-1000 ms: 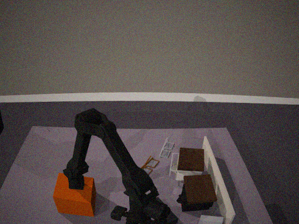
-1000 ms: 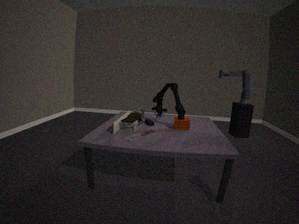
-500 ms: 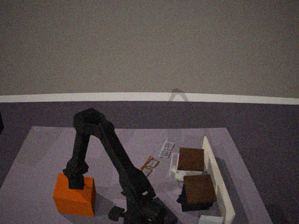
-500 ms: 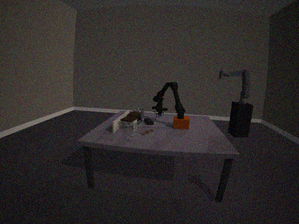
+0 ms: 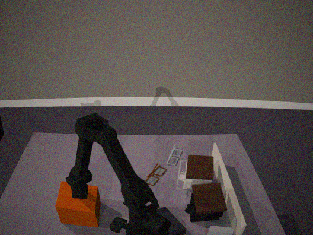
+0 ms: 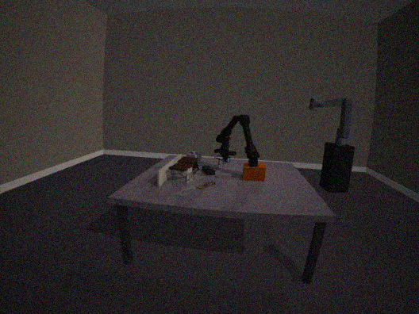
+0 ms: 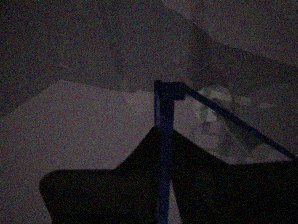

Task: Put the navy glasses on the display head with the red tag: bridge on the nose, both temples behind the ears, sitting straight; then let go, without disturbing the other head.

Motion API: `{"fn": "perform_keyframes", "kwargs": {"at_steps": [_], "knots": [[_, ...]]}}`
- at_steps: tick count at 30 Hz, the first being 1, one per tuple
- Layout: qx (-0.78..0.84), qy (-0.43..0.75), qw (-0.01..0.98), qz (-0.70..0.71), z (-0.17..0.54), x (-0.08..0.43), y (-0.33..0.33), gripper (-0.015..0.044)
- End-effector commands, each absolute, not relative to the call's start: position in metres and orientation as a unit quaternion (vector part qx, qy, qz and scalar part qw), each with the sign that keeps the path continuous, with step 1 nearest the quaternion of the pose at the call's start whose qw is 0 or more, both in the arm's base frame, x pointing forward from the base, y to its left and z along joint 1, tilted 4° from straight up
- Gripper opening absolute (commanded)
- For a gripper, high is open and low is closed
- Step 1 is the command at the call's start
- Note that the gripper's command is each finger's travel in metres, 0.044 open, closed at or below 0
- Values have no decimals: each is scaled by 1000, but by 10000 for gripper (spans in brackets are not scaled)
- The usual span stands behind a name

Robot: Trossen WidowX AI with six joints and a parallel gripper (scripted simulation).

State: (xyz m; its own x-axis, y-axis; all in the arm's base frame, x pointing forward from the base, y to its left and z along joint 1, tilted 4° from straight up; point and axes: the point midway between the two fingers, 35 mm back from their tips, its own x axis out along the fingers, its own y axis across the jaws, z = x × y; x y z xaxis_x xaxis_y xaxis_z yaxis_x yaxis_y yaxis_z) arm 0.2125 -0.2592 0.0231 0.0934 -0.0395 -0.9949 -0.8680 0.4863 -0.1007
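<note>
My gripper [image 6: 224, 159] [image 7: 160, 132] is shut on the navy glasses [image 7: 164, 160] and holds them above the table. In the wrist view a blue bar runs upright between the fingers and a thin arm slopes down to the right. In the top view the fingers and glasses are hidden behind the arm. A dark head [image 5: 204, 217] stands mostly hidden under the nearer brown board, with a small red patch [image 5: 190, 215] low on its left, perhaps the tag. A pale shape [image 5: 188, 184], likely the other head, is partly hidden under the farther board.
Brown boards [image 5: 200, 166] [image 5: 208, 197] overhang the heads beside an upright white panel [image 5: 229, 193] [image 6: 163, 175]. Brown glasses [image 5: 157, 175] [image 6: 206, 185] and pale glasses [image 5: 175, 157] lie on the table. A dark block [image 5: 173, 219] [image 6: 208, 170] lies near the gripper. The arm stands on an orange box [image 5: 77, 212] [image 6: 254, 172].
</note>
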Motion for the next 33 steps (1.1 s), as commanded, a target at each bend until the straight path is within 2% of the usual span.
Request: {"fn": "perform_keyframes", "kwargs": {"at_steps": [1,33], "knots": [[-384,588,631,329,22,207,-260,0],[-384,589,630,329,20,187,-276,0]]}}
